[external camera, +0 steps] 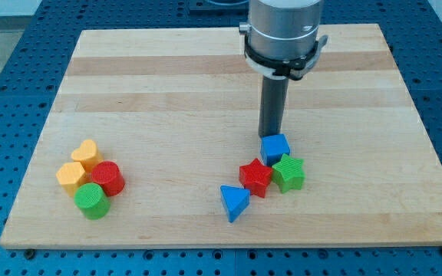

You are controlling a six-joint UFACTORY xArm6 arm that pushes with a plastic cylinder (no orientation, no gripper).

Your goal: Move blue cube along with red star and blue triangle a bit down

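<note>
The blue cube [275,147] lies right of the board's centre. The red star [255,177] sits just below and left of it, touching or nearly touching. The blue triangle [233,202] lies further down and left, a little apart from the star. My tip [270,136] stands just behind the blue cube, touching or almost touching it. The rod rises from there to the grey arm head at the view's top.
A green star [289,172] sits against the red star's right side, below the blue cube. At lower left is a cluster: yellow heart [88,153], orange block [70,176], red cylinder [107,178], green cylinder [92,200]. The wooden board [167,92] lies on a blue perforated table.
</note>
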